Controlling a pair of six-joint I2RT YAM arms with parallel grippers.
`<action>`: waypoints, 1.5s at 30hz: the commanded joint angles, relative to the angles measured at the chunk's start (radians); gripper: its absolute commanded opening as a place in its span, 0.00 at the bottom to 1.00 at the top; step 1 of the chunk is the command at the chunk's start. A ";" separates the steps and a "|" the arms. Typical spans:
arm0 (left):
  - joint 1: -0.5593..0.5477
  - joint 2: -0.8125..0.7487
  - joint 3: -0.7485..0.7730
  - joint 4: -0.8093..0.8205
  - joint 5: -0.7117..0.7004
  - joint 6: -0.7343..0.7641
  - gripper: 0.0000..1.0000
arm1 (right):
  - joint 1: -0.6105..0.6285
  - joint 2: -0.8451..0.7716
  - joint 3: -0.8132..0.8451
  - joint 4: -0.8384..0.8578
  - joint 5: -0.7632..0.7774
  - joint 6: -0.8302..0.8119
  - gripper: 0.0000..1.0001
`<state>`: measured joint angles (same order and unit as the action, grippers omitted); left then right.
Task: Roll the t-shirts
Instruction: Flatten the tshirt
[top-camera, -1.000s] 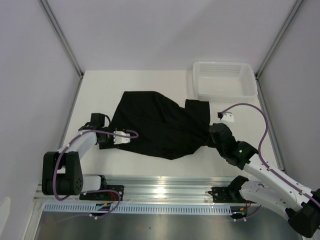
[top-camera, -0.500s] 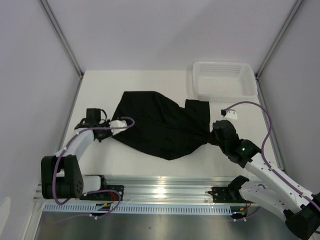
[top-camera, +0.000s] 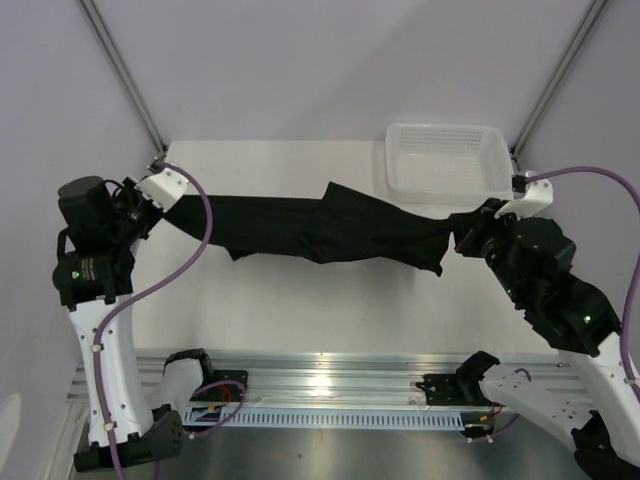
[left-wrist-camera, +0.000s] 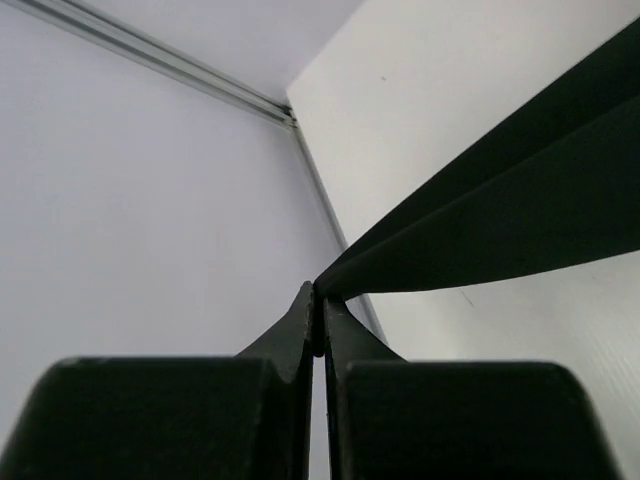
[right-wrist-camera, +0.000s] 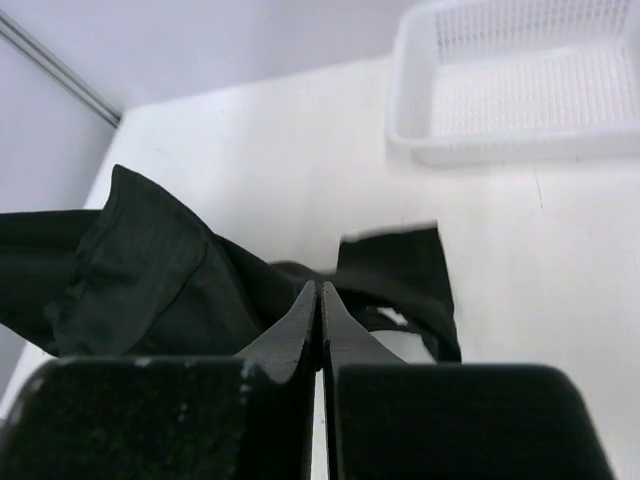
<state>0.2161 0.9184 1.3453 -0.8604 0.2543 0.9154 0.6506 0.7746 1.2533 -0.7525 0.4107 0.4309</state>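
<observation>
The black t-shirt hangs stretched in a band above the table between both arms. My left gripper is shut on its left end, raised near the left wall; in the left wrist view the t-shirt runs taut away from the closed left gripper. My right gripper is shut on its right end, just in front of the basket; in the right wrist view the t-shirt bunches beyond the closed right gripper, with a sleeve drooping to the right.
A white mesh basket stands at the table's back right corner, also seen as the basket from the right wrist. Walls with metal frame posts close in left, right and back. The arms' mounting rail runs along the near edge.
The left gripper closed on the shirt's left edge. Both arms then rose and pulled apart, lifting the shirt off the table into a taut band.
</observation>
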 joint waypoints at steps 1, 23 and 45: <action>0.025 0.017 0.135 -0.143 -0.013 -0.076 0.01 | -0.002 0.025 0.104 -0.076 -0.026 -0.078 0.00; 0.029 0.585 0.720 0.049 -0.227 -0.342 0.01 | -0.367 1.002 0.925 0.338 -0.467 -0.150 0.00; 0.055 0.247 -0.544 0.432 -0.237 0.022 0.00 | -0.232 0.519 -0.345 0.634 -0.425 -0.046 0.00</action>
<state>0.2520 1.1976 0.8753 -0.4980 0.0444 0.8520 0.3573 1.3491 0.9489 -0.1761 -0.0650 0.3439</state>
